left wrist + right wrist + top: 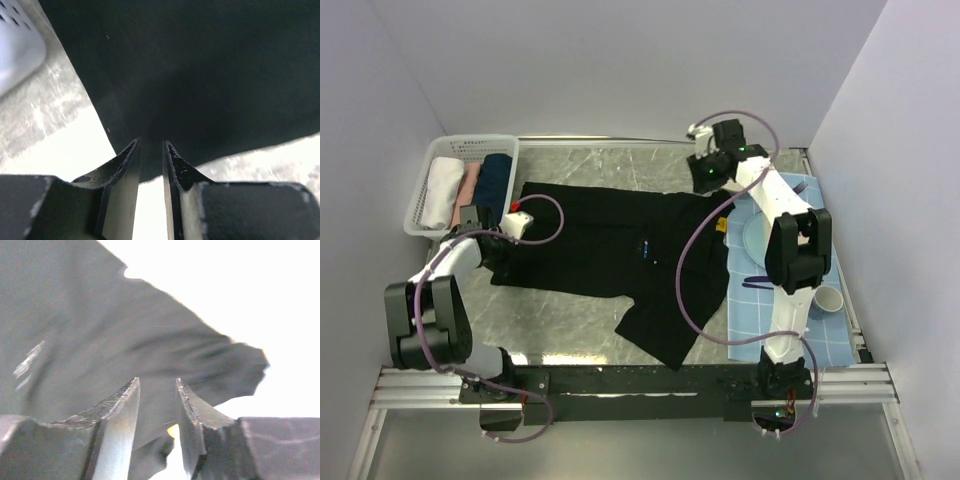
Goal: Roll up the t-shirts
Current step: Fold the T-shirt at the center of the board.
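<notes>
Two ends of black t-shirt (600, 240) loose, below left claw (151, 142), right claw (157, 381)

Each arm is built of white, rounded links joined by chunky black motor housings. The left arm (432, 310) shows two big black drums low down, and the right arm (790, 250) has one black block midway along its white shell. A lilac cable (680, 280) loops along the right arm. A like one (562, 215) curls from the left wrist, beside a white block (517, 222) with a red spot. Small green lights (706, 172) glow on the right wrist's black head. The left claw (151, 145) and right claw (157, 382) have black, wedge-shaped fingers (125, 170) with pale inner faces, their edges scuffed and chipped grey.
</notes>
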Robot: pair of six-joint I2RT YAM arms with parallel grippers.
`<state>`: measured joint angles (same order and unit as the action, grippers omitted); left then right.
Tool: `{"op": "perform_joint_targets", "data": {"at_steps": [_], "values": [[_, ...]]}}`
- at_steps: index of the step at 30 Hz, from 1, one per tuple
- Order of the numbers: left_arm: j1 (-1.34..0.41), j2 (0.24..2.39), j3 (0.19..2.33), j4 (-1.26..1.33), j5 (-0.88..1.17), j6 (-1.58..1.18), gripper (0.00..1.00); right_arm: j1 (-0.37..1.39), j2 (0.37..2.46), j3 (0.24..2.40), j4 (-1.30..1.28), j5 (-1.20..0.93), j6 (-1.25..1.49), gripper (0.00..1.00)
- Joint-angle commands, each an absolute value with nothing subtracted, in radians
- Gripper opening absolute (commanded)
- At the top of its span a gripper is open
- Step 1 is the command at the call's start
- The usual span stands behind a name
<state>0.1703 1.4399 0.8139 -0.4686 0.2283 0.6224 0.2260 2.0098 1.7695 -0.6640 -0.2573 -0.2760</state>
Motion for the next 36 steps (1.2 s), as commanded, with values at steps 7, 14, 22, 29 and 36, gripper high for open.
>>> {"op": "perform_joint_targets", "data": {"at_steps": [7, 14, 22, 29, 36], "values": [[0.166, 1.577, 0.87, -0.42, 0.153, 0.64, 0.27, 0.172, 2.217, 1.881, -0.703, -0.035, -0.386, 0.29], [0.166, 1.574, 0.802, -0.417, 0.058, 0.683, 0.24, 0.155, 2.24, 1.793, -0.671, 0.156, -0.449, 0.27], [0.167, 1.484, 0.787, -0.445, 0.105, 0.666, 0.21, 0.129, 2.188, 1.807, -0.663, 0.128, -0.451, 0.32], [0.169, 1.345, 1.03, -0.589, 0.279, 0.632, 0.43, 0.15, 1.762, 1.558, -0.555, -0.331, -0.455, 0.52], [0.169, 1.214, 0.976, -0.595, 0.295, 0.545, 0.52, 0.333, 1.147, 0.979, -0.428, -0.499, -0.884, 0.73]]}}
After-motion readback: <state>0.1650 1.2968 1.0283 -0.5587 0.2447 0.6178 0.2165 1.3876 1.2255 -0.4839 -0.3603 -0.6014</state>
